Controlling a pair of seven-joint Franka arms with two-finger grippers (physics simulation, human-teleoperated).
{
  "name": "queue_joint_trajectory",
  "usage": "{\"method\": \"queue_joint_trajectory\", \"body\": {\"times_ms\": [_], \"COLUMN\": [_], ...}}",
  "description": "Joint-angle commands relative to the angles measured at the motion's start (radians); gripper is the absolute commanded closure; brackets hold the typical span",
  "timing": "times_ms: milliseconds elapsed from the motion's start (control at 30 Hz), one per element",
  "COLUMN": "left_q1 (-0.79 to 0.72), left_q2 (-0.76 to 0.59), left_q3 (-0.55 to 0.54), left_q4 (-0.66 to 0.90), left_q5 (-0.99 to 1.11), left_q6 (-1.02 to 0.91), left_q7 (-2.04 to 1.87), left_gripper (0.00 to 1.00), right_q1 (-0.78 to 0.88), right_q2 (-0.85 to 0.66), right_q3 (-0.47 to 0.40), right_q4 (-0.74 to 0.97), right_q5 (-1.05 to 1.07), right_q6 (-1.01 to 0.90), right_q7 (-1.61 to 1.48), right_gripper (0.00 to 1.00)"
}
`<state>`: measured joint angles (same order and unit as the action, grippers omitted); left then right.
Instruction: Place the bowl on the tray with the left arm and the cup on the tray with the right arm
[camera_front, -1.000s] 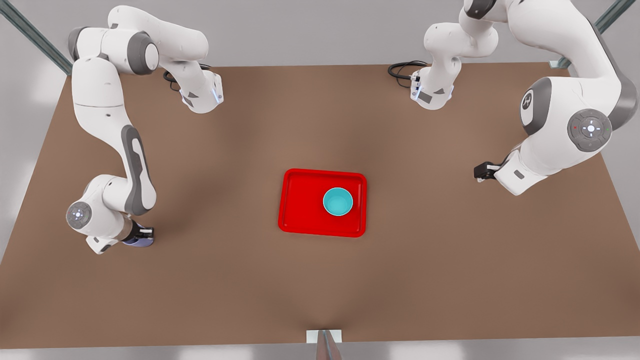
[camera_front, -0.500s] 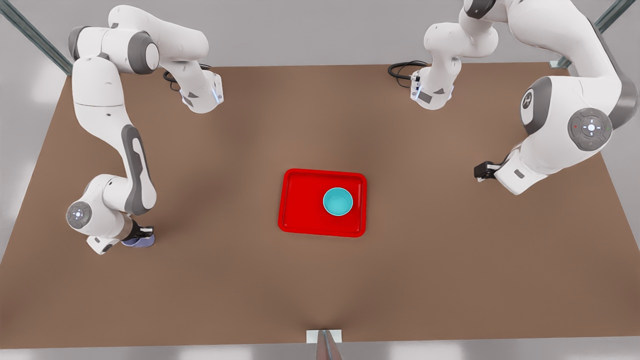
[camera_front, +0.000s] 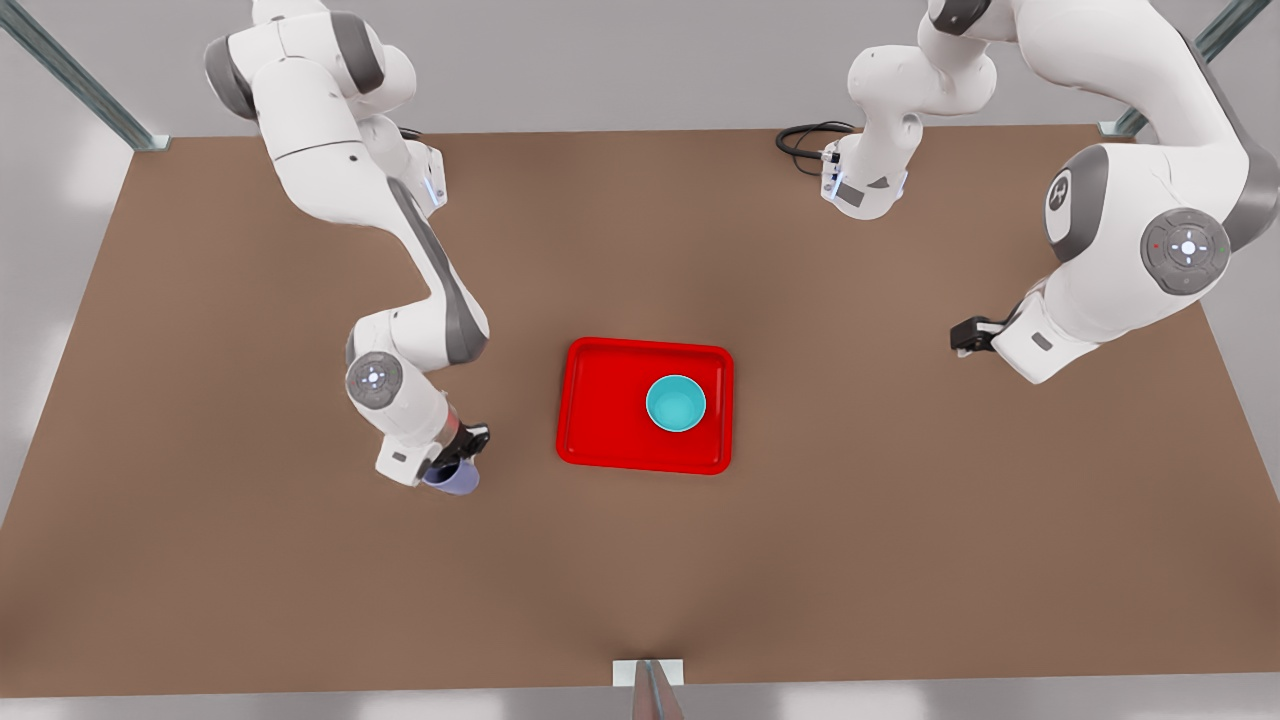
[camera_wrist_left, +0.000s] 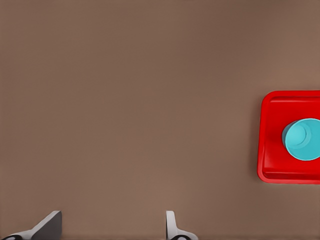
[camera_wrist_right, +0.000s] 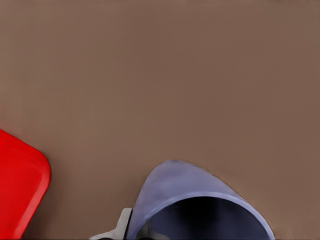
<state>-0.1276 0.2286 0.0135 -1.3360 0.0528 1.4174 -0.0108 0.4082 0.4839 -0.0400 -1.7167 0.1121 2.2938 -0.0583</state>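
Note:
The red tray (camera_front: 600, 400) lies at the table's middle, with the teal bowl (camera_front: 676, 403) upright on its half toward the front view's right. My right gripper (camera_front: 462, 450) hangs just off the tray's edge on the front view's left, shut on the lavender cup (camera_front: 452, 478), held above the table. In the right wrist view the cup's rim (camera_wrist_right: 185, 190) is close up and a tray corner (camera_wrist_right: 20, 175) shows beside it. My left gripper (camera_front: 965, 338) waits far to the front view's right, open and holding nothing; its wrist view shows its fingers (camera_wrist_left: 171, 222) spread, the tray (camera_wrist_left: 272, 135) and bowl (camera_wrist_left: 302, 139) farther off.
A coil of black cable (camera_front: 805, 140) lies by the arm base at the table's back edge. A small metal bracket (camera_front: 648, 672) sits at the front edge. Bare brown table (camera_front: 850, 560) surrounds the tray on all sides.
The right arm has swung from the table's far side on the front view's left toward the tray, carrying the cup with it. The left arm has barely shifted.

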Motion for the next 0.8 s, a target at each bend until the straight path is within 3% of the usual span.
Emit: {"method": "queue_joint_trajectory", "body": {"times_ms": [0,167,300,767], "left_q1": [0.000,0.002,0.002,0.003], "left_q2": [0.001,0.006,0.008,0.009], "left_q3": [0.002,0.002,0.002,0.019], "left_q4": [0.001,0.000,0.000,0.000], "left_q5": [0.001,0.001,0.001,-0.001], "left_q6": [0.000,0.000,0.000,0.000], "left_q7": [0.000,-0.001,-0.001,0.000], "left_gripper": [0.00,0.00,0.00,0.00], "right_q1": [0.015,0.212,0.247,0.323], "right_q2": [0.001,0.047,0.062,0.202], "right_q3": [0.002,0.005,0.046,0.049], "right_q4": [0.002,0.074,0.068,0.120], "right_q5": [-0.009,-0.015,-0.028,-0.084], "right_q6": [0.001,-0.004,0.001,0.044], "right_q7": [0.046,0.368,0.446,0.624], "right_gripper": [0.79,0.79,0.79,0.79]}}
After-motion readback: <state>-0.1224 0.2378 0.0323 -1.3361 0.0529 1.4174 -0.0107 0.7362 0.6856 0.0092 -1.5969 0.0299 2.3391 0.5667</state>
